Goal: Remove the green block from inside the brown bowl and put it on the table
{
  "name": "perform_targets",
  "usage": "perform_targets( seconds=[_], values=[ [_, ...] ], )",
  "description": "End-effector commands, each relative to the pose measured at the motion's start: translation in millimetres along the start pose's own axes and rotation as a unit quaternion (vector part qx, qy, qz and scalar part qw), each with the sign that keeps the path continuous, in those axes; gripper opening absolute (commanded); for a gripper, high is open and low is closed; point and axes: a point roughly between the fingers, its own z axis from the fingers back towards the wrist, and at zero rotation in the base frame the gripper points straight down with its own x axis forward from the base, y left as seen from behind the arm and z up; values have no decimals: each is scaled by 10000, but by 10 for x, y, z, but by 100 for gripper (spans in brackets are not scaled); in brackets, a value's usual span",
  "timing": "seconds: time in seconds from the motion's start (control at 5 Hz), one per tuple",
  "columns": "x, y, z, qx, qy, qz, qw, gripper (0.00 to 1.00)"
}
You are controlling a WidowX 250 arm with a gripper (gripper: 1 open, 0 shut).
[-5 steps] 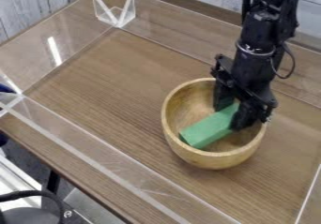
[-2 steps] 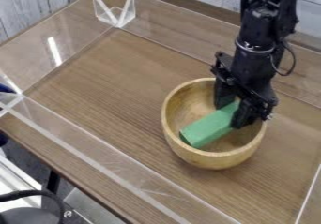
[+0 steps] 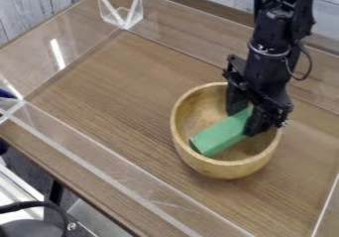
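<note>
soft, even daylight look — faint acrylic glare [image 3: 103, 172], coarse, slightly blurred detail

Set above the near side of the desk [image 3: 99, 87], angled steeply down and facing across toward the far side. Close enough to fill much of the right half with bowl [image 3: 185, 147] and black arm [image 3: 275, 48], yet far enough back to take in the desk's left edge and the pale wall [image 3: 47, 3] at far left. Looking down into the bowl's hollow from above. Only one view given, so no part of the scene shared with another.
</note>
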Motion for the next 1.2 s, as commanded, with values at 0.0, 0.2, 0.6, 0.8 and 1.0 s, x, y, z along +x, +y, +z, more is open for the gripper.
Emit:
perform_targets(
  seconds=[0.0, 0.2, 0.6, 0.8, 1.0],
  values=[
    [51, 32, 270, 111, -441, -33, 9990, 0],
    [42, 40, 282, 115, -447, -21, 9989, 0],
    [26, 53, 301, 115, -456, -1, 9989, 0],
    [18, 59, 312, 117, -462, 9, 9989, 0],
    [9, 66, 324, 119, -468, 20, 9988, 0]
  ],
)
